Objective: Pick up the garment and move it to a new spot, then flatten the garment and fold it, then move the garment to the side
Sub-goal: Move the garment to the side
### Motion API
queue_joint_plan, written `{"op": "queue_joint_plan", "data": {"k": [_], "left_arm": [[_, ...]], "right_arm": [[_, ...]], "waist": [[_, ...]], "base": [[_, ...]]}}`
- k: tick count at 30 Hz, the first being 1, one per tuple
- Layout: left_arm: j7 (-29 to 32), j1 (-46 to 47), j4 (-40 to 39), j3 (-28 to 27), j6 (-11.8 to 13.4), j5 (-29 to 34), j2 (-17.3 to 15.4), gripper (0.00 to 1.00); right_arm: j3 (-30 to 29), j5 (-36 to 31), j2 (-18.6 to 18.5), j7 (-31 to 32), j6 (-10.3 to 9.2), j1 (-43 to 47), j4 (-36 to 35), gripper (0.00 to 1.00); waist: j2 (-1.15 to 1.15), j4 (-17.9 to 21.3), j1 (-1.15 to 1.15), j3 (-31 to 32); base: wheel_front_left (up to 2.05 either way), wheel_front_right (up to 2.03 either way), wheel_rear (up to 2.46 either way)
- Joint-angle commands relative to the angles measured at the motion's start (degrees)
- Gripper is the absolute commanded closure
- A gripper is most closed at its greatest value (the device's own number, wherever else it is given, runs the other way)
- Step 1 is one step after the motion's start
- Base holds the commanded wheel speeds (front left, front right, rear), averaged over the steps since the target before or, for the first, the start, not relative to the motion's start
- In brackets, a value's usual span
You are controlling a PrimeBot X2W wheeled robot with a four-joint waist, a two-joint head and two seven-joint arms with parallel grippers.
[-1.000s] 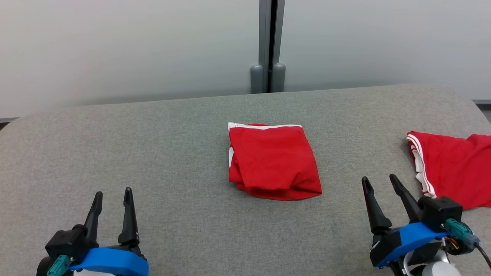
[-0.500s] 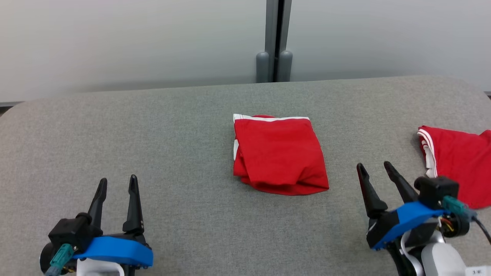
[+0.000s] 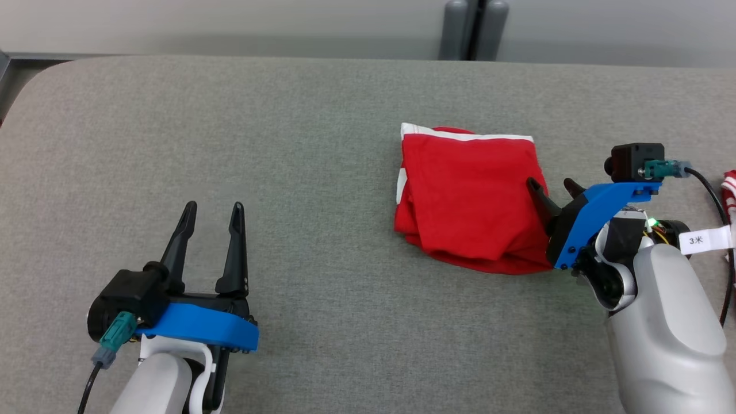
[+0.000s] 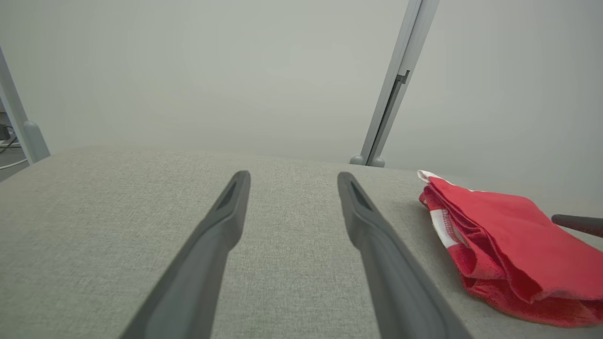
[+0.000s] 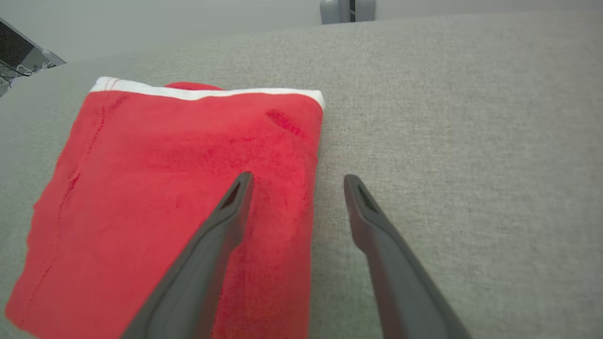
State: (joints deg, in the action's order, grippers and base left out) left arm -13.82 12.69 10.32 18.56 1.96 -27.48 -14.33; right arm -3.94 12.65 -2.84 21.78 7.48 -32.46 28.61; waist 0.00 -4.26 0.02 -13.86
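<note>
Two wide-open, empty grippers: the right gripper [image 3: 549,182] straddles the right edge of the folded red garment [image 3: 468,201], possibly touching; the left gripper [image 3: 215,204] hovers well apart.

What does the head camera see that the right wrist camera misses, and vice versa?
Head view adds the open left gripper, the right forearm and part of a second red garment. Right wrist view adds a dark, unidentifiable object at its top-left corner. Both show the folded red garment, the grey table and the open right gripper straddling the garment's edge.
</note>
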Motion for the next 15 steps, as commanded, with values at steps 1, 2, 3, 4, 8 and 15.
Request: {"op": "queue_joint_plan", "data": {"k": [1, 2, 3, 4, 8, 15], "left_arm": [[-0.4, 1.6, 0.6, 0.1, -0.5, 0.4, 0.1, 0.0], [-0.5, 2.0, 0.9, 0.3, -0.6, 0.4, 0.2, 0.0], [-0.5, 2.3, 1.3, 0.3, -0.9, 0.5, 0.2, 0.0], [-0.6, 2.6, 1.6, 0.4, -1.0, 0.6, 0.3, 0.0], [-1.0, 3.5, 2.9, 0.2, -1.5, 0.7, 0.4, 0.0], [-1.2, 2.9, 4.2, -0.5, -1.9, 0.9, 0.2, 0.0]], "right_arm": [[-1.1, -0.7, -0.1, 0.6, 0.04, -2.2, 3.5, 0.0], [-1.6, -1.0, -0.1, 1.0, 0.04, -3.2, 5.8, 0.0], [-2.2, -1.6, -0.1, 1.0, 0.04, -4.2, 8.0, 0.0], [-2.4, -1.9, -0.1, 0.9, 0.04, -5.1, 9.9, 0.0], [-1.4, -1.7, 0.0, 0.7, 0.04, -7.7, 17.3, 0.0], [4.3, -2.8, 0.0, 0.5, 0.02, -10.4, 21.6, 1.0]], "waist": [[0.0, -2.6, -0.02, -2.5], [0.0, -3.0, -0.02, -2.8], [0.0, -3.3, -0.02, -3.0], [0.0, -3.5, -0.02, -3.3], [0.0, -3.8, -0.02, -3.6], [0.0, -1.3, -0.02, -2.5]], "base": [[0.0, 0.0, 0.0], [0.0, 0.0, 0.0], [0.0, 0.0, 0.0], [0.0, 0.0, 0.0], [0.0, 0.0, 0.0], [0.0, 0.0, 0.0]]}}
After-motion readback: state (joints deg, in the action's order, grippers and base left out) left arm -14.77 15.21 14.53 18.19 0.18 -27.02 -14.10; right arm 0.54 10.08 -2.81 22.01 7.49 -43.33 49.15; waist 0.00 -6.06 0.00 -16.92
